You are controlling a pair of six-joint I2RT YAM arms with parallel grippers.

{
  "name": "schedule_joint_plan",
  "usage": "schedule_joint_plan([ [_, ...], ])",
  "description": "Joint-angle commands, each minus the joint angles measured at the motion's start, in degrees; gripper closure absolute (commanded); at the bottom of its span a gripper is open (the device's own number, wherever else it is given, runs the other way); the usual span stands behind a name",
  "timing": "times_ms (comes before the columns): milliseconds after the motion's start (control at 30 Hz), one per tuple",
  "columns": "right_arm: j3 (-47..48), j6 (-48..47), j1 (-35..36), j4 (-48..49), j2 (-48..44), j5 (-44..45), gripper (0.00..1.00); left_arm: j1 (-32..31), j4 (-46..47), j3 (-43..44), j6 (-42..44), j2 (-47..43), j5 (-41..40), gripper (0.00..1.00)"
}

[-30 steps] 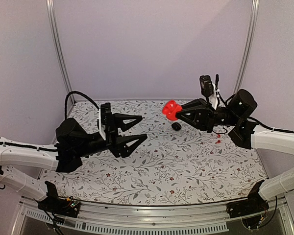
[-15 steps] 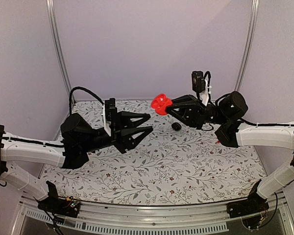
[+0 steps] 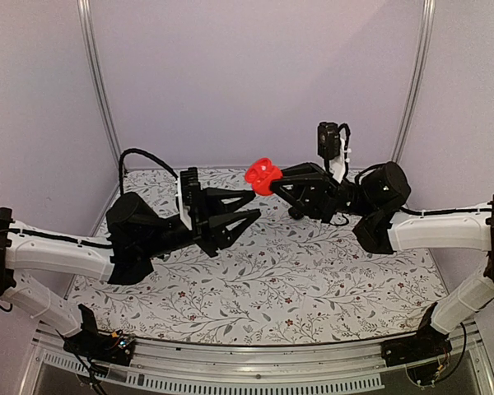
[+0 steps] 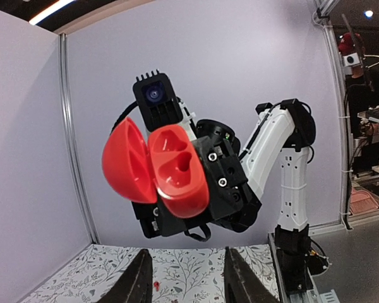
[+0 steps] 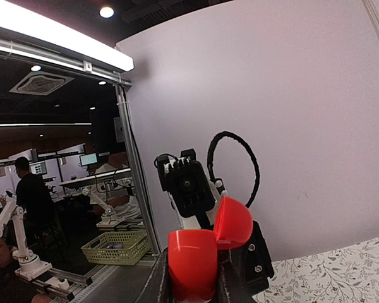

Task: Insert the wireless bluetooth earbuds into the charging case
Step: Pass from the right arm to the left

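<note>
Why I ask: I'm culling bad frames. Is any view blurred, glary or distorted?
Top external: evenly lit, sharp, no glare. Left wrist: red case sharp, wall post bowed by the wide lens, left end effector cropped at the bottom. Right wrist: ceiling strip light blown out, room behind dim.

Floral-patterned table [image 3: 313,280]; lilac back wall [image 3: 255,74]; yellow basket [image 5: 117,247].

Right claw [image 4: 180,203] grips red charging case [image 4: 177,170], lid open; left claw [image 4: 187,279] spread below.
</note>
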Motion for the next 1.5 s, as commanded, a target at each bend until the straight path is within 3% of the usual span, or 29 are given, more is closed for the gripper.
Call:
schedule_joint_plan([
  [0,-0.2,0.3,0.8,1.8,1.4,1.5,1.0,-1.2,2.2,1.6,1.4,0.1,1.2,0.63],
  [1033,-2.2,-5.1,2.3,2.4,2.7,2.3,1.0,-1.8,3.0,2.1,0.4,0.2,1.1,0.67],
  [1467,-3.2,-6.1,2.4,2.3,2.9,2.1,0.98,-1.8,3.6,1.8,-0.6,0.2,0.8,0.76],
])
